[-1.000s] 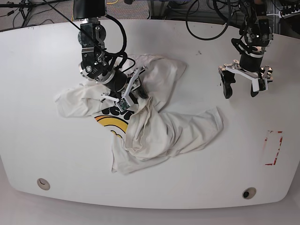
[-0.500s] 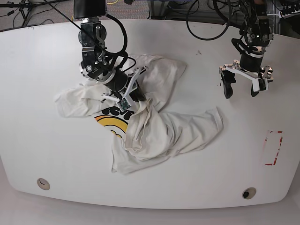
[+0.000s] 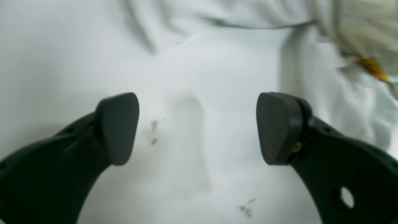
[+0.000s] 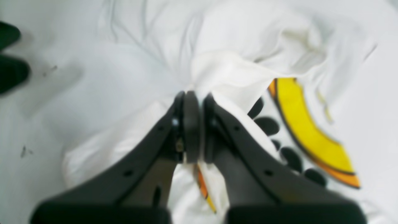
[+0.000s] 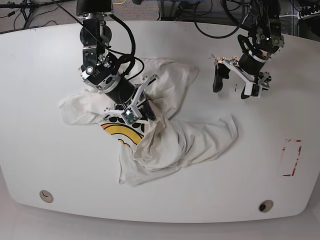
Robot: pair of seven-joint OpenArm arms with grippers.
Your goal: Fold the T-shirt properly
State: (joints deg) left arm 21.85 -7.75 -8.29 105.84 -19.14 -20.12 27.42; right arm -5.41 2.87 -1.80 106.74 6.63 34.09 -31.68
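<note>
Your right gripper [image 5: 148, 111], left of centre in the base view, has its jaws pinched on a fold of the T-shirt [image 5: 170, 142], which lies crumpled mid-frame on the white worktop [image 5: 50, 160]. Your left gripper [image 5: 231, 85], upper right, hangs with jaws spread wide, holding nothing.

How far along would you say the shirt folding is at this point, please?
Early. No neat fold yet: the T-shirt lies crumpled on the table. In hand: the right gripper is shut on a fabric ridge; the left gripper hovers open. Spreading and folding remain.
</note>
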